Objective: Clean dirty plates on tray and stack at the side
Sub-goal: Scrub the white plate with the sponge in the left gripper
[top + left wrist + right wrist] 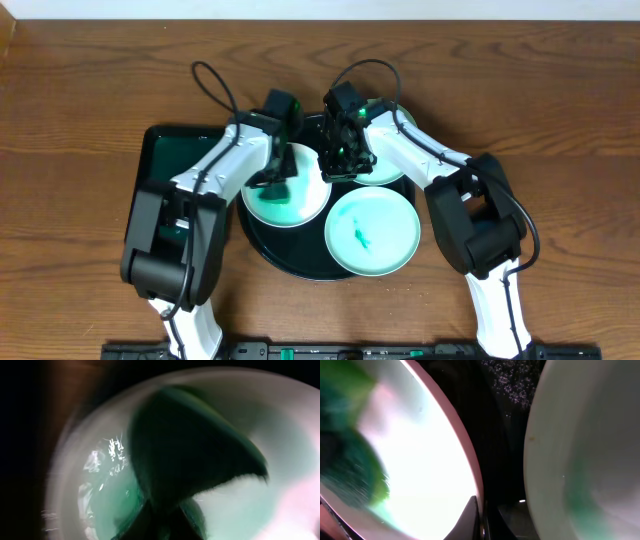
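Note:
The round black tray (pixel 290 262) holds three plates. My left gripper (pixel 272 178) is shut on a dark green sponge (pixel 190 445) and presses it onto the left plate (pixel 305 205), which is pale with a greenish centre (pixel 100 495). My right gripper (pixel 335 168) is shut on that plate's right rim (pixel 470 475), with its fingers (pixel 481 520) either side of the edge. The sponge also shows in the right wrist view (pixel 345 465). A turquoise plate with a green smear (pixel 372 232) lies front right. A third plate (pixel 392 165) lies at the back, partly under my right arm (pixel 585 450).
A rectangular dark-green tray (pixel 165 155) lies on the wooden table, left of the black tray and under my left arm. The black tray floor (pixel 505 435) shows between the two plates.

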You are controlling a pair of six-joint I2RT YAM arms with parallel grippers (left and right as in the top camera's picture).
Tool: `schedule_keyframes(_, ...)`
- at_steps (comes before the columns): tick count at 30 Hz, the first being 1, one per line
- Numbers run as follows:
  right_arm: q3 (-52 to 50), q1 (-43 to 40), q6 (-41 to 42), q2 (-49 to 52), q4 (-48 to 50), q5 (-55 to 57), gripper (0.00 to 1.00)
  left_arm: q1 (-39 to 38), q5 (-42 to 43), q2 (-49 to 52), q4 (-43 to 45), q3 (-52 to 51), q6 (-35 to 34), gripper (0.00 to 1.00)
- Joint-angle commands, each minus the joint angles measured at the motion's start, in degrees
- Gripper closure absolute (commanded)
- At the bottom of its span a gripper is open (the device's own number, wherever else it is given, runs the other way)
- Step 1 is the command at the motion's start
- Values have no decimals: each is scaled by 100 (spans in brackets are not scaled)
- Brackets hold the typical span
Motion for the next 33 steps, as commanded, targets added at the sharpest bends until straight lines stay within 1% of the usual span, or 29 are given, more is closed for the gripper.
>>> schedule_keyframes(1, -81, -70, -63, 157, 9, 107, 99, 428, -931, 186, -240, -55, -586, 93)
schedule_keyframes(2, -81, -70, -31, 157, 11, 109, 99, 420, -407, 186, -310, -55, -348, 93)
schedule_keyframes(9, -81, -70, 0, 157, 26, 107, 99, 85, 2494, 186, -518, -55, 1368, 93)
schedule_keyframes(11, -81, -70, 22, 157, 33, 107, 99, -39, 3161, 186, -476, -55, 1644, 93)
schedule_keyframes(12, -81, -70, 22, 157, 37, 107, 99, -103, 3252, 186, -424, -55, 1659, 93)
schedule_keyframes(15, -81, -70, 22, 157, 55, 107, 99, -168, 3228, 188, -160, -55, 1657, 93)
schedule_keyframes(17, -81, -70, 22, 157, 52, 107, 99, -133, 2994, 188, 284, -55, 1495, 93)
schedule_keyframes(18, -81, -70, 22, 157, 52, 107, 99, -96, 2570, 188, 450, -55, 1215, 93)
schedule_keyframes(20, -81, -70, 22, 157, 50, 107, 99, -17, 1738, 188, 625, -52, 896, 93)
schedule_keyframes(21, -81, -70, 20, 157, 48, 107, 99, 72, 717, 188, 780, -52, 831, 93)
schedule_keyframes(22, -81, -70, 20, 157, 48, 109, 99, 140, -127, 188, 828, -52, 715, 93)
schedule_keyframes(24, -81, -70, 20, 157, 50, 109, 99, 238, -1209, 188, 780, -52, 363, 93)
schedule_keyframes(25, -81, -70, 20, 157, 52, 109, 99, 269, -1392, 188, 730, -52, 271, 93)
schedule_keyframes(27, -81, -70, 20, 157, 55, 109, 99, 302, -1408, 188, 590, -52, 190, 93)
schedule_keyframes(29, -81, -70, 20, 157, 57, 109, 99, 271, -1200, 188, 308, -52, 192, 93)
schedule_keyframes(32, -81, -74, 20, 157, 63, 109, 99, 151, -304, 188, -175, -52, 232, 93)
schedule_keyframes(33, -81, -74, 20, 157, 61, 109, 99, 98, 146, 188, -343, -52, 431, 93)
